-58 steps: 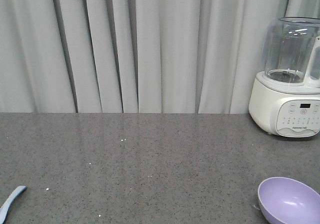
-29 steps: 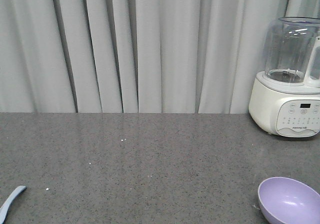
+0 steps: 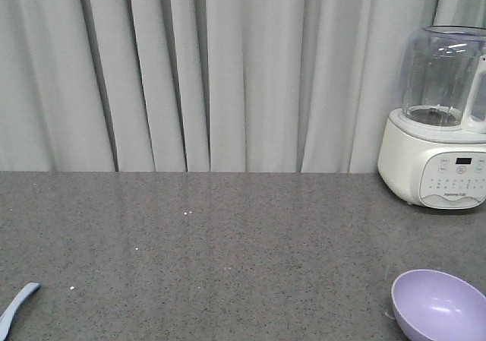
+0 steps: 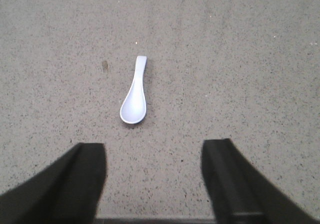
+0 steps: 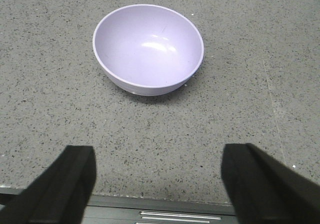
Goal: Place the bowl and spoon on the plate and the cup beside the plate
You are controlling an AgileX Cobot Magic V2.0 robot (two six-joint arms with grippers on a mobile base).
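At the left of the grey counter (image 3: 228, 242), the spoon (image 4: 134, 102) lies flat ahead of the left gripper (image 4: 152, 159). It is well apart from the gripper and a little left of the midline between its dark fingers (image 4: 75, 184). Its long axis runs near to far, scoop toward the gripper, handle pointing away and leaning slightly right. The jaws stand wide apart, holding and touching nothing. Their closing line crosses the spoon's axis, so I judge that a plain advance and descent would let them pinch across it with no wrist turn. The left arm is clearly the nearer one for this piece.

Over at the right, the bowl (image 5: 148, 47) sits mouth up on the counter, ahead of the right gripper (image 5: 162, 166) and a touch left of its centre. That gripper too is spread wide, empty, and touching nothing. Being round, the bowl offers no axis to match, and its near rim looks the likeliest hold. Neither plate nor cup shows in any view, so I cannot tell where they lie.
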